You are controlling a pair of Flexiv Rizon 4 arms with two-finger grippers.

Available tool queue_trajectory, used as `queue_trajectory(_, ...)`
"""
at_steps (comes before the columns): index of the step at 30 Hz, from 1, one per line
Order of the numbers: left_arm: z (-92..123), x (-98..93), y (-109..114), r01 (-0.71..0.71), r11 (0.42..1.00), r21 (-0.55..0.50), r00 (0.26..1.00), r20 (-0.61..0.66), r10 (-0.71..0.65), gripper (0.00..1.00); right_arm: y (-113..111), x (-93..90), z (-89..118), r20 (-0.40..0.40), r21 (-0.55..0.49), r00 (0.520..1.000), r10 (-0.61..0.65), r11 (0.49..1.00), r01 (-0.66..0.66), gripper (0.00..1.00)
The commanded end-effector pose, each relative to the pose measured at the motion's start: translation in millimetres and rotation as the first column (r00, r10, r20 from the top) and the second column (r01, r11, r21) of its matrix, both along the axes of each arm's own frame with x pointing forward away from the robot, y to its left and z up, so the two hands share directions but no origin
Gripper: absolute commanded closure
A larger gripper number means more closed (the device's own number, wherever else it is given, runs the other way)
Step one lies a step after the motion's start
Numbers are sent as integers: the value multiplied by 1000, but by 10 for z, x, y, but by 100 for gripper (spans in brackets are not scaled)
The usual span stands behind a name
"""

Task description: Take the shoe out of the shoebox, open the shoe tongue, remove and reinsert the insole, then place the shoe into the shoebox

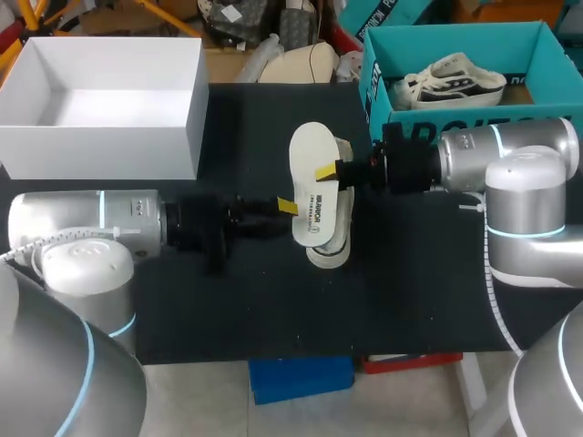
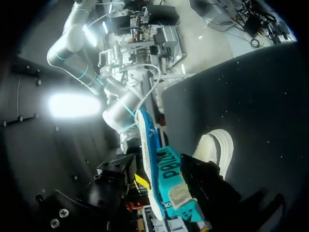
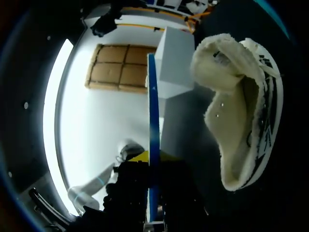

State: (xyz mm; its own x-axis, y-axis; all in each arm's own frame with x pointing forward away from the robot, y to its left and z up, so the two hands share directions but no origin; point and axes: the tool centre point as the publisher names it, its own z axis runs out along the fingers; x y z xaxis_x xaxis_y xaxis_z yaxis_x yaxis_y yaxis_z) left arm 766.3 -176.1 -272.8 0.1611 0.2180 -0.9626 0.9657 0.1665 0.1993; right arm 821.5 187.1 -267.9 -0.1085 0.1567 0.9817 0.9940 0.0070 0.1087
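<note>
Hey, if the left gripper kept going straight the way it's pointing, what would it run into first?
The left gripper is open at the white insole with a blue underside, so it would push that first. Beyond it, probably the right gripper on the opposite edge; depth is unclear.

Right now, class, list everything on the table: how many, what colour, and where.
insole: one, white top, teal underside, held over the table's middle
shoe: one, cream, on the table beneath the insole
shoebox: one, teal, far right
second shoe: one, white and black, inside the shoebox
box: one, white, far left
table: one, black
left gripper: open at the insole
right gripper: shut on the insole
</note>
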Motion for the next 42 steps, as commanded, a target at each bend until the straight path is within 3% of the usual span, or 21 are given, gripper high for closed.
queue_trajectory(1,238,-112,257,-26,987,160,999,-20,30,0,15,-2,-8,0,0,1000,-3,1000,3,100)
queue_trajectory(6,438,-73,243,20,951,310,1000,-25,-13,0,15,-2,-8,0,0,1000,-3,1000,3,100)
queue_trajectory(8,515,-52,208,-20,894,447,1000,8,18,0,15,-2,-8,0,0,1000,-3,1000,3,100)
queue_trajectory(12,769,-100,151,-12,839,544,1000,28,-4,0,15,-2,-8,0,0,1000,-3,1000,3,100)
queue_trajectory(21,1130,-286,63,-76,629,773,995,99,-1,0,15,-2,-8,0,0,1000,-3,1000,3,100)
queue_trajectory(38,1153,-309,49,-69,619,782,995,99,-14,0,15,-2,-8,0,0,1000,-3,1000,3,100)
queue_trajectory(42,1021,-305,-64,-9,467,884,1000,-4,27,0,15,-2,-8,0,0,1000,-3,1000,3,100)
